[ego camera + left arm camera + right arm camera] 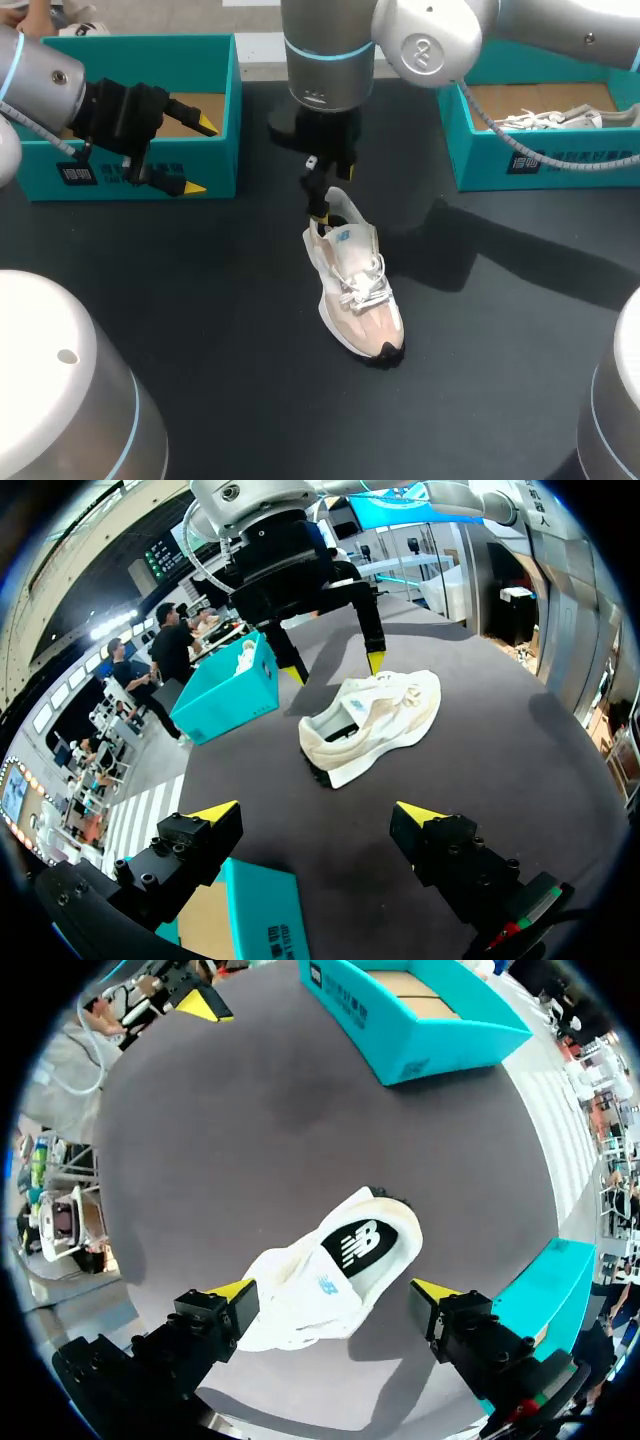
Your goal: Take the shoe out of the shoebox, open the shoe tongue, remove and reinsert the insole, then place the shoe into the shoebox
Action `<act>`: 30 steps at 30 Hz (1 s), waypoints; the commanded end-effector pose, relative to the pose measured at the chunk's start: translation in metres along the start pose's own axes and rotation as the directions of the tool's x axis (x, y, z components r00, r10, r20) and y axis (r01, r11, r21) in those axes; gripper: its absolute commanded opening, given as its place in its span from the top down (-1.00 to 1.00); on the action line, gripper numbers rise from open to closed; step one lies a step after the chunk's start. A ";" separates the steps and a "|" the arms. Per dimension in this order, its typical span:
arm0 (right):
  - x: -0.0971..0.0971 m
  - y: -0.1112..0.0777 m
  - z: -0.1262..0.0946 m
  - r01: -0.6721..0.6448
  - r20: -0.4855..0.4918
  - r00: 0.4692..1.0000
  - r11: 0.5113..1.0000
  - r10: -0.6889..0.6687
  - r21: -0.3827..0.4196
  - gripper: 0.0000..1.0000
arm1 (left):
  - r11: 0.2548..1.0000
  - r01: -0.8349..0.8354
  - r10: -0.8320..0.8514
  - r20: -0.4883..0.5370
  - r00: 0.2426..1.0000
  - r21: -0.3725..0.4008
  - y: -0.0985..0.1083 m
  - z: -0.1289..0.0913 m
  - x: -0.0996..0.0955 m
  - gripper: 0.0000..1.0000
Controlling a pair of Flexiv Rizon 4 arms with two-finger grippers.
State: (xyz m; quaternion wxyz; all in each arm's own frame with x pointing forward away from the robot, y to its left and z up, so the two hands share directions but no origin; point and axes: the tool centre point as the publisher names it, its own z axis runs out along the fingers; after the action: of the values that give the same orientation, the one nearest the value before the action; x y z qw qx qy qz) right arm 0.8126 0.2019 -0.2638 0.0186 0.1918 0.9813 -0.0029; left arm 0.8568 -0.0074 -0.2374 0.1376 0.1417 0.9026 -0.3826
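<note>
A white and pink sneaker (pixel 355 290) lies on its sole in the middle of the dark table, toe toward the front edge. My right gripper (pixel 325 200) hangs just over its heel, open. In the right wrist view the sneaker (pixel 330 1270) sits below and between the wide-spread fingers of that gripper (pixel 333 1290), and the black insole (pixel 362 1248) shows in the shoe's opening. My left gripper (pixel 197 156) is open and empty beside the front right corner of the empty teal shoebox (pixel 130 110). From the left wrist view, the sneaker (pixel 375 720) lies ahead of that gripper (pixel 318 812).
A second teal shoebox (pixel 545 150) at the back right holds another white shoe (pixel 550 120). Grey arm housings fill both front corners. Bare dark table (pixel 200 320) lies to the left and right of the sneaker.
</note>
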 end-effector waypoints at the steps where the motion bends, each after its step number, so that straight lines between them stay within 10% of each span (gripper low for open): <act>1: -0.016 0.016 0.003 0.289 0.080 0.954 0.957 -0.289 0.018 -1.00 | 1.000 0.000 0.000 -0.002 1.000 -0.002 0.000 0.000 0.000 -1.00; 18: -0.068 0.024 0.059 0.572 0.122 0.808 0.817 -0.577 0.072 -1.00 | 1.000 0.000 0.000 -0.002 1.000 -0.002 0.000 0.000 0.000 -1.00; 30: -0.084 0.032 0.088 0.581 0.111 0.804 0.811 -0.584 0.063 -0.40 | 1.000 0.000 0.000 -0.002 1.000 -0.002 0.000 0.000 0.000 -1.00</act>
State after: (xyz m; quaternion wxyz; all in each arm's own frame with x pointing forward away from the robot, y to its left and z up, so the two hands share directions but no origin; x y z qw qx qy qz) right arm 0.9012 0.1938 -0.3412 0.0784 -0.1183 0.9894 -0.0304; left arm 0.8568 -0.0074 -0.2374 0.1376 0.1416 0.9026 -0.3826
